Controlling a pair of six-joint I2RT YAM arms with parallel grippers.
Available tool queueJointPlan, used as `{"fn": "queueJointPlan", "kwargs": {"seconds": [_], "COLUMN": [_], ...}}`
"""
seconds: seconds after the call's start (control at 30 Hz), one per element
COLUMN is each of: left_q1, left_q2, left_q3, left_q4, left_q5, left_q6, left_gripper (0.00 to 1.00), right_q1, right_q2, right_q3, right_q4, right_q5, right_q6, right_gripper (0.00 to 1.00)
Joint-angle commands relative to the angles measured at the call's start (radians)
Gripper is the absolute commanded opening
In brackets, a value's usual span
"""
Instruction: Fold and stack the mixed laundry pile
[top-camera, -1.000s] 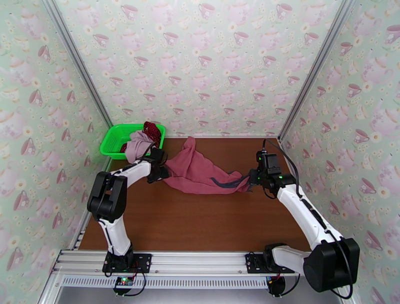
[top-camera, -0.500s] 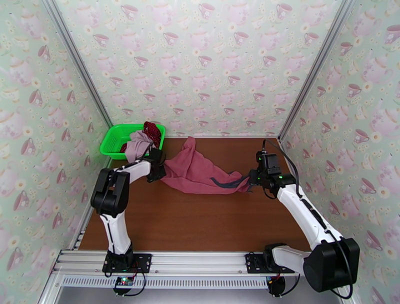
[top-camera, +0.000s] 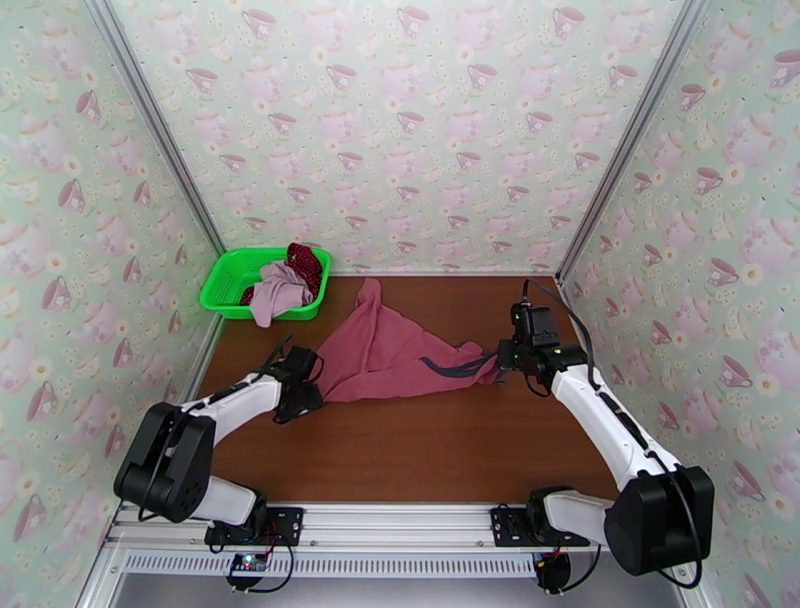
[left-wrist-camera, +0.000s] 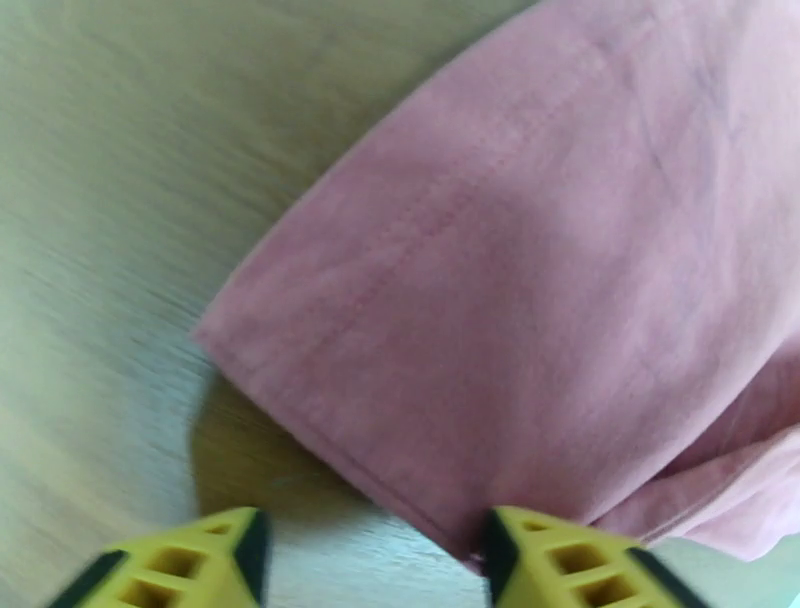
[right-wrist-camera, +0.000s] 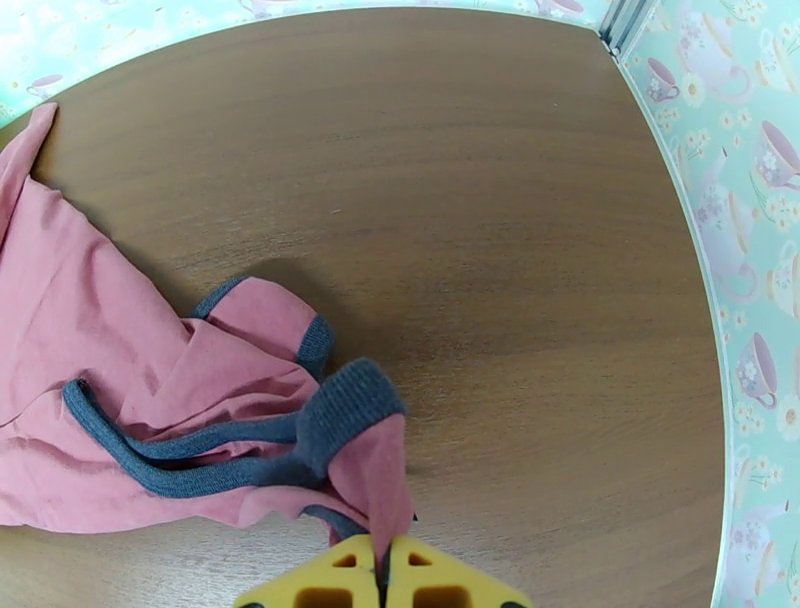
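— Left gripper (left-wrist-camera: 372, 548): open wide, holding nothing. Why so low over the table (left-wrist-camera: 90, 200)?

— Looks ready to pinch. Hem corner of the top (left-wrist-camera: 520, 280) right in front, almost touching one fingertip.

— And the right gripper (right-wrist-camera: 385, 572)?

— Shut tight on the top, close to the dark trim (right-wrist-camera: 340, 410). Rest of the top spread out ahead and to its left.

— Why hold it there?

— Most likely to pull it flat. Hard to fold when bunched up. Stretched between both grippers: one end pinned, other end about to be grabbed, by the look of it.

— Wrinkly?

— Yes. Lumpy near the right gripper, smoother near the left gripper.

— Other clothes?

— Well beyond the left gripper, far from both, in the basket (top-camera: 222, 290). Pink piece (top-camera: 277, 288) hanging over the near rim, dotted cloth (top-camera: 308, 262) poking up just behind it. Saved for later, probably. Easier one at a time.

— Count them!

— One top. One pink piece. One dotted cloth. Three clothes in all. One basket. Two grippers. None folded yet, none stacked.
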Motion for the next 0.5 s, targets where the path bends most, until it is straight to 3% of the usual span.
{"fn": "queueJointPlan", "kwargs": {"seconds": [0.0, 0.2, 0.47], "left_q1": [0.029, 0.098, 0.105], "left_q2": [-0.04, -0.025, 0.107], "left_q3": [0.049, 0.029, 0.064], "left_q4": [-0.06, -0.005, 0.119], "left_q5": [-0.057, -0.019, 0.019], "left_q6": [0.005, 0.033, 0.075], "left_gripper": [0.7, 0.68, 0.67], "right_q1": [-0.003, -0.003, -0.003], "right_q2": [-0.012, -0.011, -0.006], "right_q3": [0.009, 0.009, 0.003], "right_q4": [0.013, 0.014, 0.015], "right_q5": [-0.012, -0.02, -0.025], "right_q6": [0.016, 0.015, 0.015], "right_gripper": [0.0, 0.0, 0.0]}}
